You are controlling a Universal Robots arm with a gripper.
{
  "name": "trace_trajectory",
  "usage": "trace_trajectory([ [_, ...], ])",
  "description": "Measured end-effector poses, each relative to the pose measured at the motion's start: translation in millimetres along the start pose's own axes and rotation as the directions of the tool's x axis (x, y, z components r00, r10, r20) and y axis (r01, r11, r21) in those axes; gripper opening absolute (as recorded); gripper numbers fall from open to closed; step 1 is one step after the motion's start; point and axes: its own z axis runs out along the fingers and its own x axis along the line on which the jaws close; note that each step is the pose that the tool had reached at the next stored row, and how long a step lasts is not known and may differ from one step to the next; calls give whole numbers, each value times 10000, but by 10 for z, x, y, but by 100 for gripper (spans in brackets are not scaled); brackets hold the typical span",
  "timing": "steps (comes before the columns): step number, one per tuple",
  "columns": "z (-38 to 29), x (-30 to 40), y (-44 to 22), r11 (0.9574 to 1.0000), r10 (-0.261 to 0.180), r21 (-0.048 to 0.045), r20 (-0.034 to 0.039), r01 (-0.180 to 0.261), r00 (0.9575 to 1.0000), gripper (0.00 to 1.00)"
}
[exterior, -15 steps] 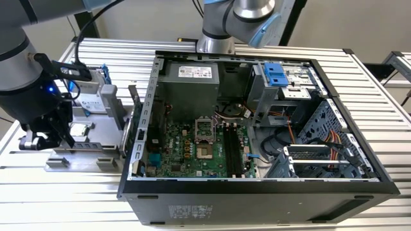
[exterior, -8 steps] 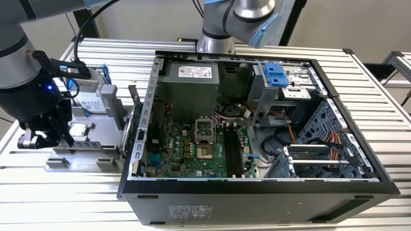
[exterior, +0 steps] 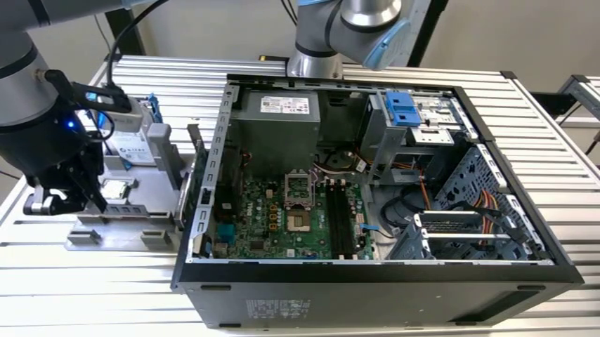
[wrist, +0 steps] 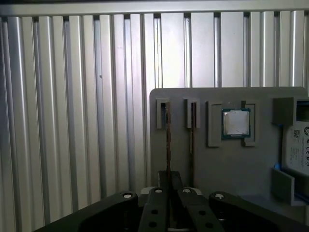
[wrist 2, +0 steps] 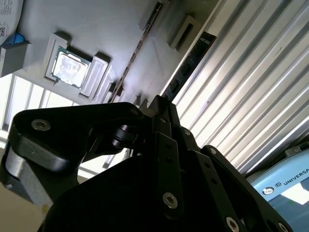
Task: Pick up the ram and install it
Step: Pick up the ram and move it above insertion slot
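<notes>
One ram stick stands on edge in the slots of a grey holder tray [wrist: 203,159] and another is held above it, to the exterior view's left of the computer case. The ram [wrist: 168,133] nearest the tray's outer edge runs straight into my fingertips, and its dark chips show in the second wrist view [wrist 2: 189,63]. My gripper [wrist: 170,180] [wrist 2: 158,104] [exterior: 56,202] is shut on that stick's end, which is lifted clear of its slot. The other ram stick [wrist: 192,129] [wrist 2: 137,48] stands beside it, untouched. The black motherboard slots [exterior: 339,217] lie inside the open case.
The tray [exterior: 140,225] also holds a processor chip [wrist: 236,123] [exterior: 116,189] and a drive [exterior: 131,147]. The open case [exterior: 375,274] has a light-blue latch [exterior: 401,109] and cables [exterior: 468,210]. A second arm's base [exterior: 314,63] stands behind it. A ribbed metal table [wrist: 72,121] surrounds everything.
</notes>
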Motion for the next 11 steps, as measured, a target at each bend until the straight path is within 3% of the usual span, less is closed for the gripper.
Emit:
trace_trajectory([
  [11,-50,0,1,10000,0,0,-1,0,10000,0],
])
